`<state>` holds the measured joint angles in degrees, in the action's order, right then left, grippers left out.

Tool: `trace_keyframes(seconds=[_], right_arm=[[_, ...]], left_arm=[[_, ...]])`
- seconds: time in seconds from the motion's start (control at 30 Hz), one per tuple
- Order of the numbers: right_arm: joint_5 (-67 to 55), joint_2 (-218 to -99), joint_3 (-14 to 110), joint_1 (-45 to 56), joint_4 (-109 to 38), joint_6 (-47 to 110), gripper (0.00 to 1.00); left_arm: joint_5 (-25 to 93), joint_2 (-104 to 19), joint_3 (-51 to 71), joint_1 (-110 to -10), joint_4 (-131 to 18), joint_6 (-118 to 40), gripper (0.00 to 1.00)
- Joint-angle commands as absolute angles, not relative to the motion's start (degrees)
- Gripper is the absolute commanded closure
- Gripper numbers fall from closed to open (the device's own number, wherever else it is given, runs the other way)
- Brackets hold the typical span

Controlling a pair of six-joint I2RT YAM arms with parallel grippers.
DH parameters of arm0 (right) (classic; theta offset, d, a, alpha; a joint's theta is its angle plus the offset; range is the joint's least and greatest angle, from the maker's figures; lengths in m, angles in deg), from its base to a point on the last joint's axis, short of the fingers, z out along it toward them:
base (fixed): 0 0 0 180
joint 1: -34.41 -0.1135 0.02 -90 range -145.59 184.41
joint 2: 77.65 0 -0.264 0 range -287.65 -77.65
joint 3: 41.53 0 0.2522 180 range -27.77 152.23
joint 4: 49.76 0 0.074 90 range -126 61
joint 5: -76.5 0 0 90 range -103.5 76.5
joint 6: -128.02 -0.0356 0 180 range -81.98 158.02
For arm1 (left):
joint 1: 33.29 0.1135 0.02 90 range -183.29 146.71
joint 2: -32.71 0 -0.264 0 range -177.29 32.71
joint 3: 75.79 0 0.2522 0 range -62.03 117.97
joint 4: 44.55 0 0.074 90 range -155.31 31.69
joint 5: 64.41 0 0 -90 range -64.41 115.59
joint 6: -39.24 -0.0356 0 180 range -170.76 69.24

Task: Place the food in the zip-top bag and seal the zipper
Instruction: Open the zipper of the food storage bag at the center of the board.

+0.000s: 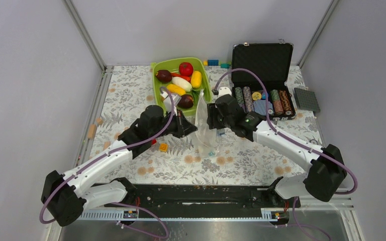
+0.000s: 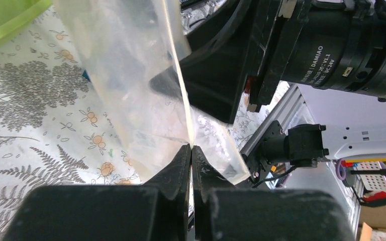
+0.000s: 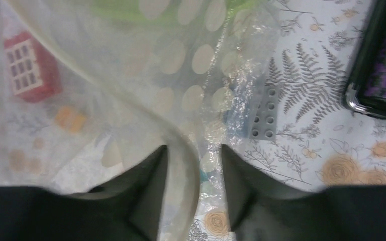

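Pinching an edge of the zip-top bag (image 2: 130, 75), the left gripper (image 2: 191, 149) has its jaws pressed tight together on the clear film. The right gripper (image 3: 193, 150) faces it with jaws spread apart and a fold of the same bag between them. The bag stands upright between the two above the flowered tablecloth (image 1: 231, 160), just in front of the lime-green tray (image 1: 155, 70), where the food (image 1: 183, 80) lies piled.
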<state>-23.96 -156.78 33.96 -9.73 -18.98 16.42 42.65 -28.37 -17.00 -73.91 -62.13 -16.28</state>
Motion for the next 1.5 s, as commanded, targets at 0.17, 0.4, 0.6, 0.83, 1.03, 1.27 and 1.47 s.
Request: trace_keyframes(seconds=[0.17, 0.4, 0.6, 0.83, 1.03, 1.27, 1.47], right_arm=[[-42.1, -152.8, 39.2, -9.6, -7.1, 18.6, 0.93], [-43.6, -147.8, 43.7, -9.3, 4.7, 23.9, 1.00], [-45.2, -144.0, 45.1, -8.8, 10.6, 26.4, 1.00], [-45.0, -142.7, 47.0, -8.4, 15.6, 24.7, 1.00], [-39.9, -142.1, 44.2, -8.2, 17.4, 20.3, 1.00], [-34.5, -144.9, 42.3, -8.1, 16.4, 14.9, 1.00], [-43.5, -146.2, 41.6, -8.2, 15.2, 10.0, 1.00]], left_arm=[[21.1, -24.9, -12.2, -74.2, -70.9, -15.0, 1.00], [6.9, -29.3, -8.1, -74.0, -81.4, -13.0, 1.00], [5.2, -30.3, -7.8, -73.5, -82.7, -13.5, 1.00], [3.1, -32.7, -6.5, -73.3, -85.0, -12.5, 1.00], [22.9, -36.0, -9.2, -73.4, -72.6, -15.9, 0.94], [45.6, -39.8, -10.8, -75.3, -56.7, -17.6, 0.56], [51.5, -39.1, -11.9, -75.3, -52.0, -16.9, 0.16]])
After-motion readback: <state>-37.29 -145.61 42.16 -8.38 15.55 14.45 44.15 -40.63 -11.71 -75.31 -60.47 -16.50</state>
